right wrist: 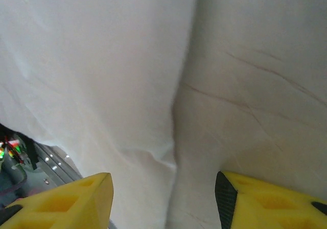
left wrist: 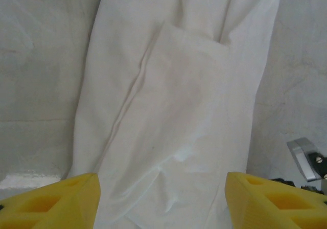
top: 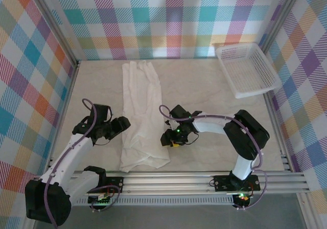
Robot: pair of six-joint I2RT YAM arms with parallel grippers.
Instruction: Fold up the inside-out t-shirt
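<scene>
T-shirt [top: 140,106]: narrow strip between left end effector [top: 121,125] and right end effector [top: 171,137], both spread, empty; next, pinch near hem, fold away.

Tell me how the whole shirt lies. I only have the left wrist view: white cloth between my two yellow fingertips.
Observer: From the top camera, the t-shirt is a long narrow strip running from the far side of the table toward its near edge.
Operator: Where is the right gripper?
Observer: The right gripper is at the strip's right edge, toward its near end, jaws open. It is roughly across from the left gripper, which is by the left edge.
Operator: Anything else on the table?
Observer: A white lattice basket sits in the far right corner, well apart from the shirt.
</scene>
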